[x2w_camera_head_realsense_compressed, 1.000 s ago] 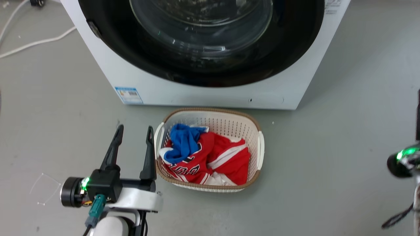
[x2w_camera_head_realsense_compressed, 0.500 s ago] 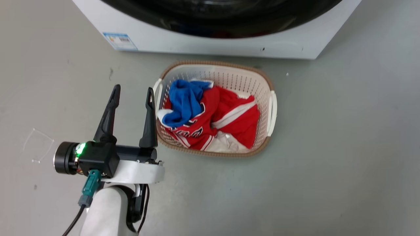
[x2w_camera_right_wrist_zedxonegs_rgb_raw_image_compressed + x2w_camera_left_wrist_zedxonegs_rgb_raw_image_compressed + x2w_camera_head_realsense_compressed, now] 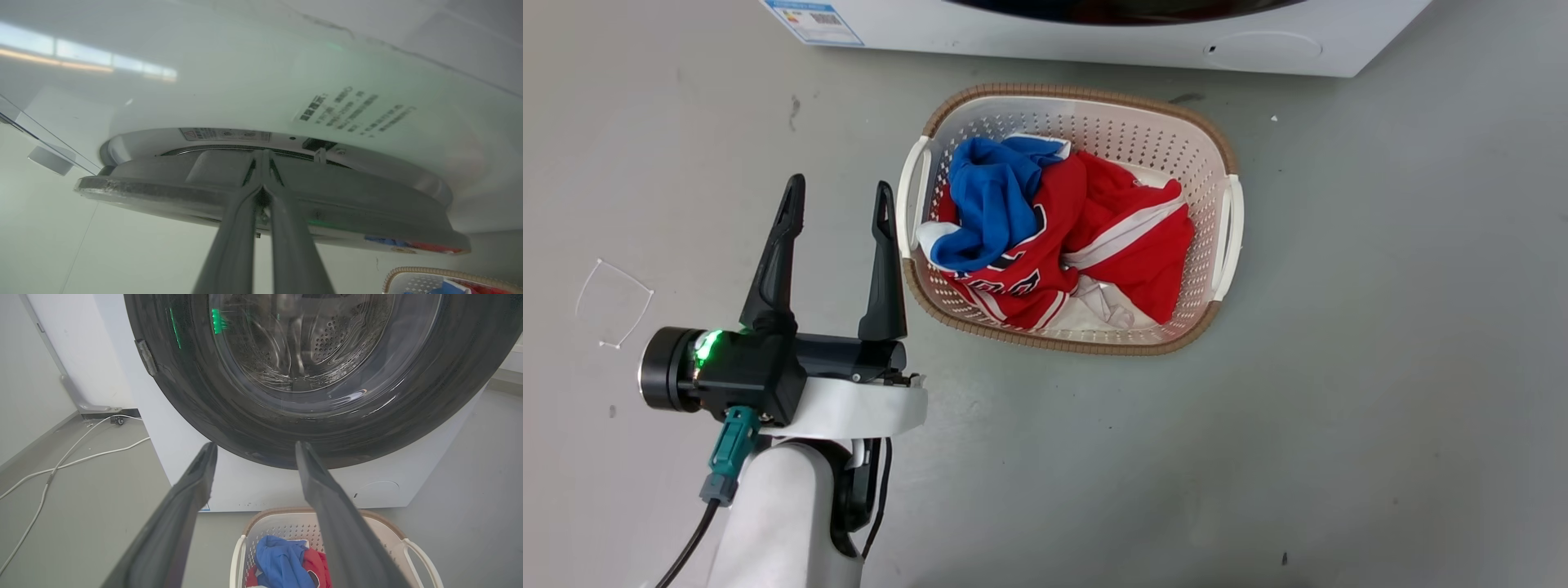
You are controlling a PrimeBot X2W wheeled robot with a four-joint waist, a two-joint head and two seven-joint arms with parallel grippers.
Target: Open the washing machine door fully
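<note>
One large round washing machine door (image 3: pixel 229 416), glossy black, covers almost the whole front of the washing machine (image 3: pixel 261 490) in the left wrist view. Its clear glass window (image 3: pixel 310 347) bulges at the centre, and the holes of the steel drum (image 3: pixel 339 335) are visible through it. From this side the door seems to lie against the white front.

In the right wrist view the door is seen from its edge. A thin dark slit runs between it and the pale ring behind, but I cannot tell how far the door stands off. The right gripper (image 3: pixel 264 155) is at this edge. Its two fingers lie together with only a hairline between them, and their tips are in front of the gap between the door and the machine. It is not clear whether they pinch anything there.

Low on the machine's front are a small round flap (image 3: pixel 1262 47) and a blue label (image 3: pixel 813 20). Just before the machine a white basket (image 3: pixel 1078 91) stands on the grey floor (image 3: pixel 1380 367). It holds a red garment (image 3: pixel 1127 253) and a blue garment (image 3: pixel 992 204).

The left gripper (image 3: pixel 837 189) is just beside the basket's left handle, apart from the machine. Its fingers (image 3: pixel 776 253) are spread wide, hold nothing, and point toward the door. White cables (image 3: pixel 81 459) lie on the floor at one side of the machine.
</note>
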